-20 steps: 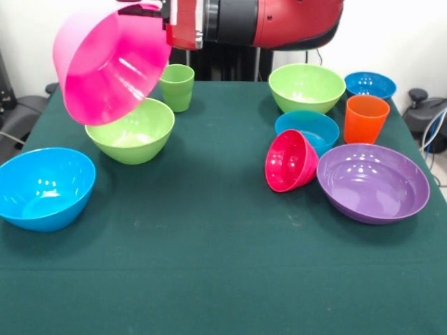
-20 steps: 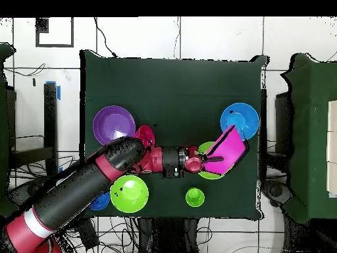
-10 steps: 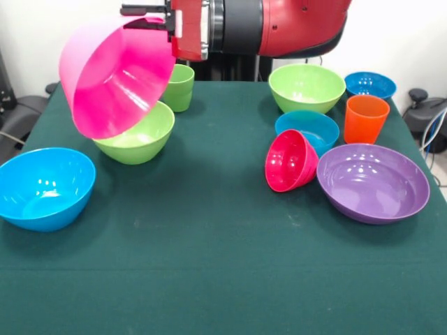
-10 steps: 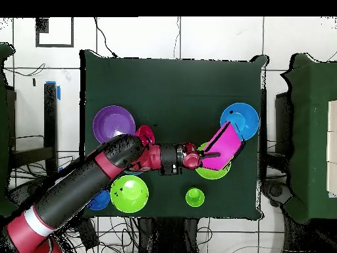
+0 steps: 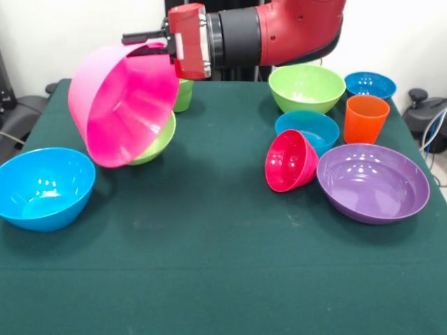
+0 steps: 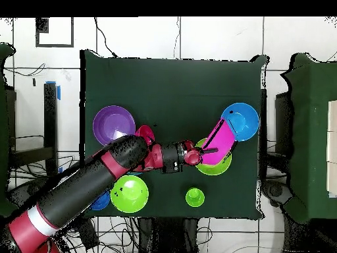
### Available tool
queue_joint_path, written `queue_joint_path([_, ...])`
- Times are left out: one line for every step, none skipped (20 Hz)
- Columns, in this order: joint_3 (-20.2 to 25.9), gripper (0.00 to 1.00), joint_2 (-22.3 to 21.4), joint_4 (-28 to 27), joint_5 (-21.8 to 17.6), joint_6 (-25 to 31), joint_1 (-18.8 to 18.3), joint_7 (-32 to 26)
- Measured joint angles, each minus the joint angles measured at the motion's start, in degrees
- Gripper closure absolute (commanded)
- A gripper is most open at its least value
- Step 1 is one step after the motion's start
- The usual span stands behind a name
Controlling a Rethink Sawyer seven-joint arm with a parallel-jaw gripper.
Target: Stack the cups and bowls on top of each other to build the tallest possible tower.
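My gripper (image 5: 144, 43) is shut on the rim of the big pink bowl (image 5: 126, 108). It holds the bowl tilted on edge, opening toward the camera, over a lime green bowl (image 5: 162, 139) that is mostly hidden behind it. In the overhead view the pink bowl (image 6: 220, 140) hangs from the gripper (image 6: 209, 151) above that lime bowl (image 6: 214, 166). The light green cup (image 5: 184, 96) peeks out behind the arm. A big blue bowl (image 5: 43, 187) sits at the left. The orange cup (image 5: 365, 118) stands at the right.
At the right are a second lime bowl (image 5: 306, 87), a small blue bowl (image 5: 370, 85), another blue bowl (image 5: 311, 128), the red-pink bowl (image 5: 290, 160) lying on its side, and the wide purple bowl (image 5: 372, 183). The green table cloth (image 5: 209, 265) spreads in front.
The arm has moved down with the pink bowl. The bowl now hangs lower and stands more upright on edge, covering more of the lime bowl.
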Motion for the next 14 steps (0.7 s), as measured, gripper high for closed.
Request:
queue_joint_path([0.5,1.0,-0.3,0.0,0.0,-0.8,0.0,0.0])
queue_joint_path([0.8,1.0,-0.5,0.0,0.0,-1.4,-0.1,0.0])
queue_joint_path([1.1,1.0,-0.6,0.0,0.0,-1.8,-0.1,0.0])
queue_joint_path([1.3,1.0,-0.8,0.0,0.0,-2.1,-0.1,0.0])
queue_joint_path([1.8,1.0,-1.0,0.0,0.0,-2.8,-0.2,0.0])
queue_joint_path([2.0,1.0,-1.1,0.0,0.0,-3.1,-0.2,0.0])
queue_joint_path([2.4,1.0,-1.2,-0.1,0.0,-3.8,-0.3,0.0])
queue_joint_path([2.6,1.0,-1.2,-0.1,0.0,-4.1,-0.4,0.0])
queue_joint_path([3.0,1.0,-1.2,-0.1,0.0,-4.8,-0.5,0.0])
queue_joint_path([3.4,1.0,-1.2,-0.1,0.0,-5.3,-0.6,0.0])
queue_joint_path([3.6,1.0,-1.2,-0.1,0.0,-5.6,-0.7,0.0])
queue_joint_path([3.7,1.0,-1.2,-0.1,0.0,-5.8,-0.7,0.0])
queue_joint_path([3.9,1.0,-1.2,-0.1,0.0,-6.2,-0.8,0.0])
queue_joint_path([4.1,1.0,-1.2,-0.2,0.0,-6.6,-0.9,0.0])
